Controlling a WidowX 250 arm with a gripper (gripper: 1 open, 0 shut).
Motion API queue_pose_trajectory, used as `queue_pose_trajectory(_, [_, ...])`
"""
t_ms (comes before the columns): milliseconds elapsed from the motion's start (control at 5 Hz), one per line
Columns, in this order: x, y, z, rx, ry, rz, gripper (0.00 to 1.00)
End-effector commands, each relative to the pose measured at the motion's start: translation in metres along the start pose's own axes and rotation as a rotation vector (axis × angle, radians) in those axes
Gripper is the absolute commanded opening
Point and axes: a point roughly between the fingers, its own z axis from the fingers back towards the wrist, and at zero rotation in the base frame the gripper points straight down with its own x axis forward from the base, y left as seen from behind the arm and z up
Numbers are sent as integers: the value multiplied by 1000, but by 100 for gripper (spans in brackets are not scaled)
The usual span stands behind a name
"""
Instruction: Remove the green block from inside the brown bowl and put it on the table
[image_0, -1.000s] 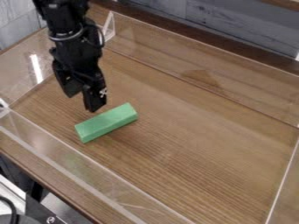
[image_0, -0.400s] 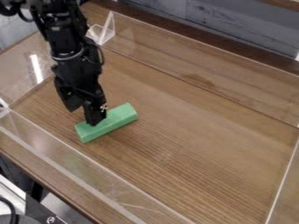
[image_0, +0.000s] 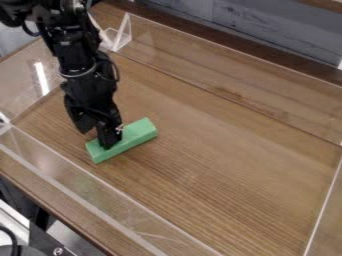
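Note:
The green block (image_0: 131, 136) lies flat on the brown wood-grain table (image_0: 227, 150), left of the middle. My black gripper (image_0: 99, 133) has come down from above over the block's left end. Its two fingers (image_0: 112, 130) stand apart, and the block's near end is partly hidden behind them. I cannot tell whether the fingertips touch the block. The jaws are open. The brown bowl is out of view.
Low clear acrylic walls (image_0: 80, 190) run around the table's edges, with a small clear bracket (image_0: 123, 35) at the back left. A grey plank wall (image_0: 254, 25) stands behind. Bare wood stretches to the right of the block.
The gripper has dropped down and slightly forward, from above and left of the block to over its left end. The block has not moved.

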Motion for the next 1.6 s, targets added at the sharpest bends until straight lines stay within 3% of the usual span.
queue_pose_trajectory(0, [2,5,-3,6,-19,15,100])
queue_pose_trajectory(1000, [0,5,-25,-28,-4,44,100])
queue_pose_trajectory(1200, [0,4,-27,-34,-1,50,0])
queue_pose_trajectory(1400, [-2,3,-28,-37,8,58,0])
